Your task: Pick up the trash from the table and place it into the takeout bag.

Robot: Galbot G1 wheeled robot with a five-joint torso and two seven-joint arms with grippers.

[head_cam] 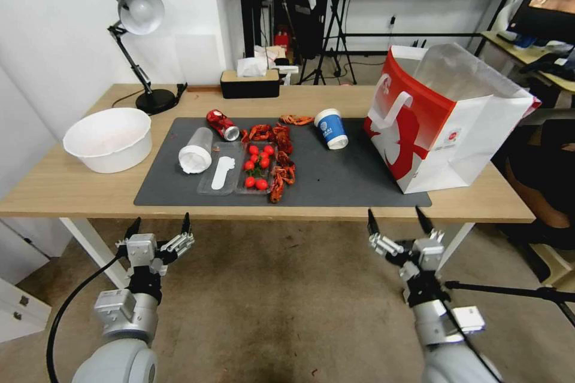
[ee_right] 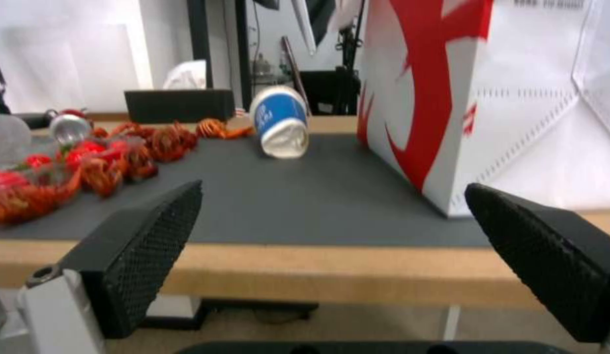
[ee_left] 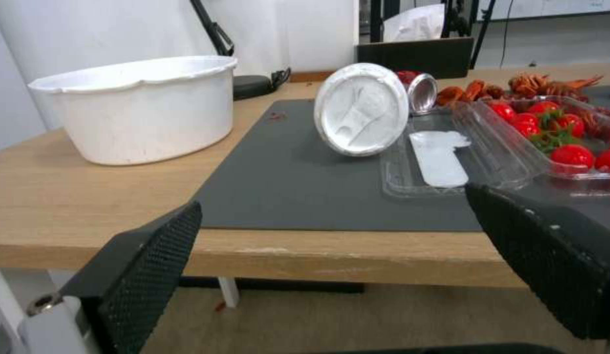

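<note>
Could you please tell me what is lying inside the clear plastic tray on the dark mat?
The clear plastic tray holds red cherry tomatoes in one half and a flat white utensil in the other. Whatever lies beneath the tomatoes is covered.

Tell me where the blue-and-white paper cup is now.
In the head view, the blue-and-white paper cup lies tipped over on the dark grey rectangular mat, right of centre, between the red crayfish shells and the white-and-red takeout bag.
</note>
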